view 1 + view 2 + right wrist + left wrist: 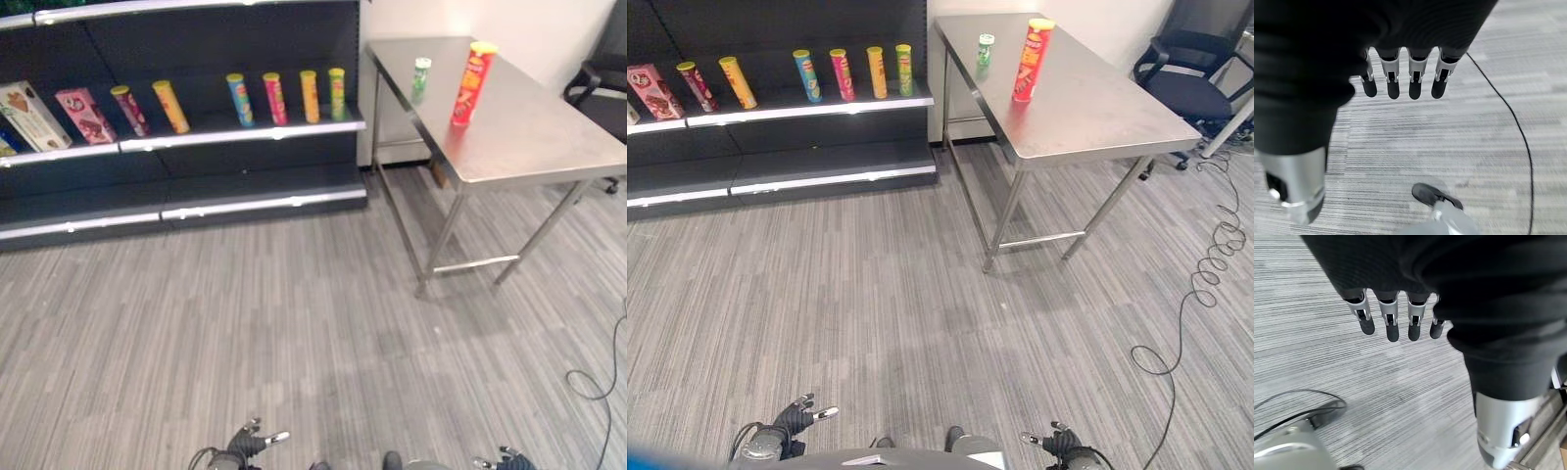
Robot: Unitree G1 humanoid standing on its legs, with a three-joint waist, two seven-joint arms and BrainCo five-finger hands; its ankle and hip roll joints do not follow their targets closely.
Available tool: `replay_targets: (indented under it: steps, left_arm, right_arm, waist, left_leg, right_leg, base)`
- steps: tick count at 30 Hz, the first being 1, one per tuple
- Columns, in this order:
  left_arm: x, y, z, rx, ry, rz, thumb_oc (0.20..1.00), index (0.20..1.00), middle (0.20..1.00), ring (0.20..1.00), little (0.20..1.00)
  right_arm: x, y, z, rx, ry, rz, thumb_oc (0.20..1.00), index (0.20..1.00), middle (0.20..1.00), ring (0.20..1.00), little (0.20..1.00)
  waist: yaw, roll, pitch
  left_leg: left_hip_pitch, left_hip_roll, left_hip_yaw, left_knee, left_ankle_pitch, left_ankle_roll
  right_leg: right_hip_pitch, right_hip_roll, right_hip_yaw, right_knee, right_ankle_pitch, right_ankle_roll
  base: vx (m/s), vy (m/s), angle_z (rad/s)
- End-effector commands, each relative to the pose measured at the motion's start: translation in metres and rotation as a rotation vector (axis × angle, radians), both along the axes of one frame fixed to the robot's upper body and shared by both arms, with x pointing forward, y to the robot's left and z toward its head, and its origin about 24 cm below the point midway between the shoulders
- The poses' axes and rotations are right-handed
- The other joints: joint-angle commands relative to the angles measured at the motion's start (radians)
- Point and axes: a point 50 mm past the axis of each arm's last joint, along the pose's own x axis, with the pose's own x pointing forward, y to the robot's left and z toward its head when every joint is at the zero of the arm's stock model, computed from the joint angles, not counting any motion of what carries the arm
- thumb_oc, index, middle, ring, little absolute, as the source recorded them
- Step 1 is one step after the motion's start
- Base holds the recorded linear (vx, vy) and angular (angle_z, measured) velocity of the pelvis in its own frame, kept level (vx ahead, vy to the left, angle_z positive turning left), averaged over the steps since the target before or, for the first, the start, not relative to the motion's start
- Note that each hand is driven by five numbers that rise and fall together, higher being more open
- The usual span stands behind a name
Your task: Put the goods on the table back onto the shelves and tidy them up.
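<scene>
The shelves point(196, 137) stand at the left, the surface point(519, 117) to their right against the wall. On the surface a tall can point(472, 83) stands upright, a small can point(420, 78) just behind and left of it. Four cans point(286, 97) line one shelf, two leaning cans point(151, 108) and boxes point(59, 116) farther left. An office chair point(1190, 83) sits right of the surface.

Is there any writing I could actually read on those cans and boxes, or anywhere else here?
No text reads clearly enough to quote.
Tall red can on the table: printed label, too blurred.
Small green can beside it: print too small.
Row of cans on the shelf, from the blue can onward: too small.
Pink box and white box: pictures show, words illegible.
</scene>
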Motion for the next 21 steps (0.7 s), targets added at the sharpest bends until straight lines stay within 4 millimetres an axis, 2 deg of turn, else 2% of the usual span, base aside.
replay_targets:
  steps: [1,7,21]
  left_arm:
    - [0.0160,0.0008,0.0045,0.004,-0.035,-0.015,1.000,1.000,1.000,1.000,1.000]
    - [0.0159,0.0005,0.0046,0.003,-0.040,-0.008,1.000,1.000,1.000,1.000,1.000]
    - [0.0103,0.0011,0.0016,0.018,-0.010,-0.012,1.000,1.000,1.000,1.000,1.000]
  right_arm:
    - [0.0233,0.0011,0.0039,0.002,-0.057,0.011,1.000,1.000,1.000,1.000,1.000]
    - [0.0301,0.0032,0.0060,0.005,-0.082,0.027,1.000,1.000,1.000,1.000,1.000]
    - [0.0328,0.0039,0.0060,-0.002,-0.075,0.049,1.000,1.000,1.000,1.000,1.000]
  waist:
    - [0.000,-0.017,-0.020]
    - [-0.003,-0.015,-0.021]
    - [0.002,-0.011,-0.019]
  left_leg:
    - [-0.005,0.078,0.046,0.032,-0.027,-0.082]
    - [-0.003,0.077,0.045,0.033,-0.029,-0.082]
    - [-0.015,0.075,0.038,0.038,-0.028,-0.080]
  right_leg:
    - [0.006,-0.106,-0.019,0.058,-0.135,0.107]
    - [0.007,-0.104,-0.016,0.058,-0.137,0.107]
    - [-0.004,-0.106,-0.014,0.067,-0.140,0.106]
  base:
    - [0.00,0.000,0.00]
    - [0.00,0.000,0.00]
    - [0.00,0.000,0.00]
